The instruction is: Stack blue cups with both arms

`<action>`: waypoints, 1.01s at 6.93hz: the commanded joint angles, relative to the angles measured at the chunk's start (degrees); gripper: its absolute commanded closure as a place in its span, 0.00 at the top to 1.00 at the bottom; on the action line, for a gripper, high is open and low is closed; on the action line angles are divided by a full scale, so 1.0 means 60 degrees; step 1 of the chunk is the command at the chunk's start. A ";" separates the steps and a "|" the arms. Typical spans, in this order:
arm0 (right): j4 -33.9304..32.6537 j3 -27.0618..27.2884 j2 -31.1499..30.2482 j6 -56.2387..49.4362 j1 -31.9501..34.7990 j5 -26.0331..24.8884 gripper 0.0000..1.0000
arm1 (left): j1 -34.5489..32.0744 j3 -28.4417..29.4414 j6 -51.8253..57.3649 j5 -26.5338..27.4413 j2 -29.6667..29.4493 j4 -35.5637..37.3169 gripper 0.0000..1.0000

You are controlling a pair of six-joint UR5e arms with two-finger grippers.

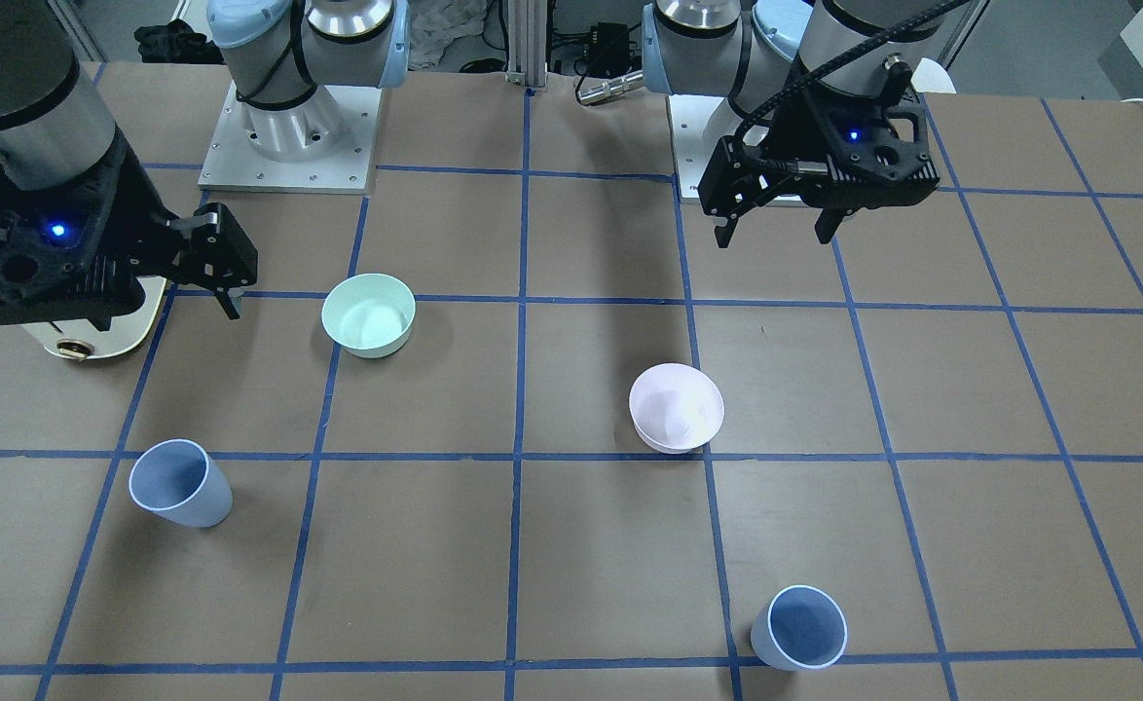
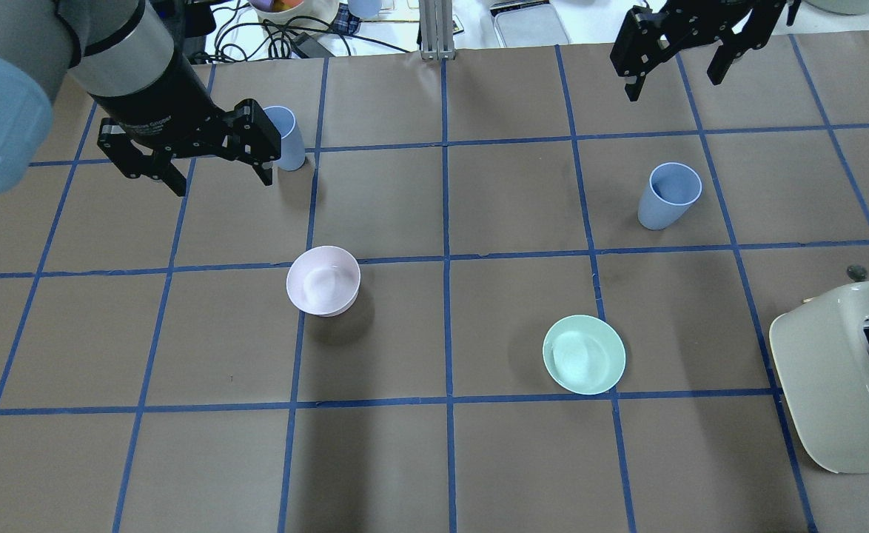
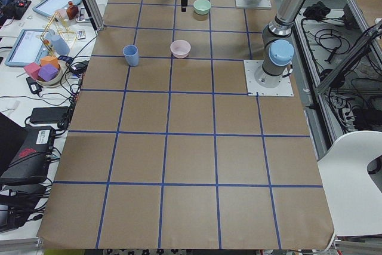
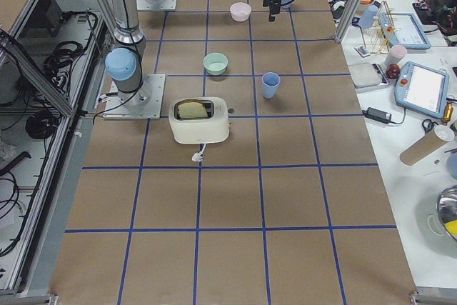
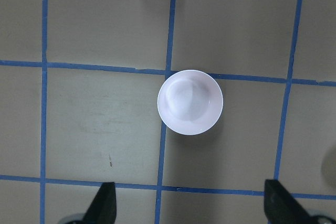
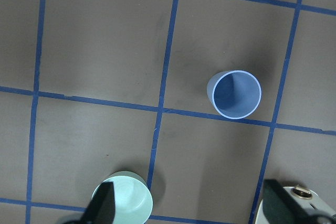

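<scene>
Brown counter (image 2: 434, 474), gridded with blue tape (image 2: 445, 222), seen from overhead. Upright, mouth up: blue cup (image 2: 668, 196) at 2 o'clock, second blue cup (image 2: 292, 144) at 10 o'clock. Pale pink bowl (image 2: 323, 280) at 9 o'clock, near centre. Mint-green bowl (image 2: 584, 354) at 4 o'clock. Cream toaster (image 2: 834, 385) at 3 o'clock, by the edge. All well apart.

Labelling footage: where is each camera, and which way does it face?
Front-facing: opposite the robot, facing it; both bases.
Overhead: behind robot, looking down; left gripper, right gripper.
Exterior left: table end at robot's left; arms far.
Exterior right: opposite end; toaster, arms far.
Left wrist: straight down on pink bowl; fingertips.
Right wrist: down on blue cup; fingertips.
Overhead and right wrist share that cup.
</scene>
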 commanded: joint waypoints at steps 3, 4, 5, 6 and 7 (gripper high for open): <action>0.0057 0.0050 -0.0013 0.0001 0.0007 -0.0015 1.00 | 0.0000 0.0000 0.0000 0.0000 -0.0023 0.0014 1.00; 0.0072 0.0050 -0.0013 0.0001 0.0007 -0.0015 1.00 | 0.0015 0.0000 0.0000 0.0000 -0.0038 0.0015 1.00; 0.0087 0.0065 -0.0057 0.0103 0.0022 -0.0029 1.00 | 0.0001 0.0029 -0.0058 0.0000 -0.0183 0.0015 1.00; 0.0087 0.0065 -0.0057 0.0147 0.0036 -0.0029 1.00 | 0.0029 0.0348 -0.0102 -0.0014 -0.0533 0.0174 1.00; 0.0203 0.0065 -0.0057 0.0278 0.0008 -0.0029 1.00 | 0.0030 0.0961 -0.0001 -0.0029 -0.1189 0.0190 1.00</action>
